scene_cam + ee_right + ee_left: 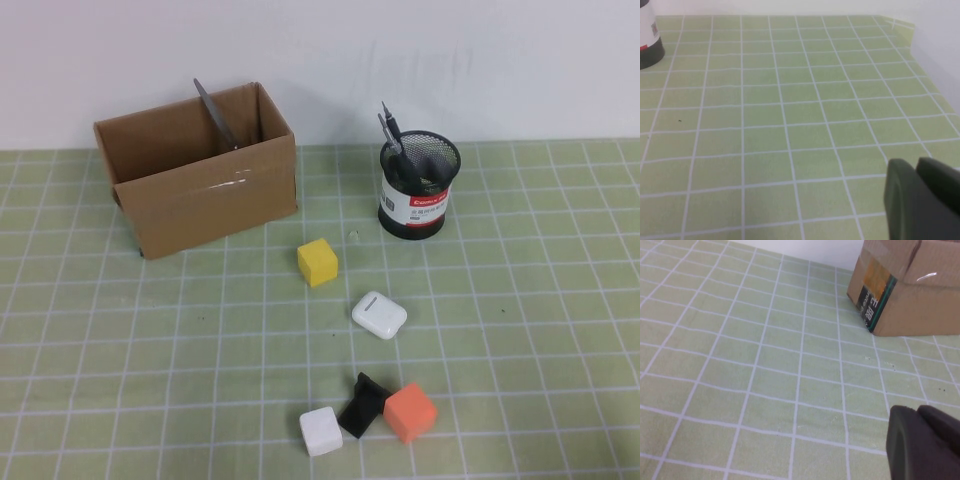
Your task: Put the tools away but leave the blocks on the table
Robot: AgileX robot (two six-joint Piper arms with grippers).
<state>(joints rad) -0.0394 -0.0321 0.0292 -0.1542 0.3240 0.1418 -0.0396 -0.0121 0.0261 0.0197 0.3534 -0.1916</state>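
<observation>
A grey steel scissors blade [214, 114] sticks up out of the open cardboard box [200, 200]; its handles are hidden. Two thin dark tools with metal tips [389, 128] stand in the black mesh cup [420, 190]. The yellow block [318, 262] sits mid-table. The white block [321, 431] and orange block [410, 412] sit near the front, with a small black angular thing [362, 404] between them. My left gripper [918, 410] is shut and empty, held above the table well short of the box [910, 285]. My right gripper [916, 162] is shut and empty over bare mat.
A rounded white earbud case [379, 315] lies between the yellow block and the front blocks. The cup's base shows in the right wrist view [647, 45]. A white wall runs behind the table. Neither arm shows in the high view.
</observation>
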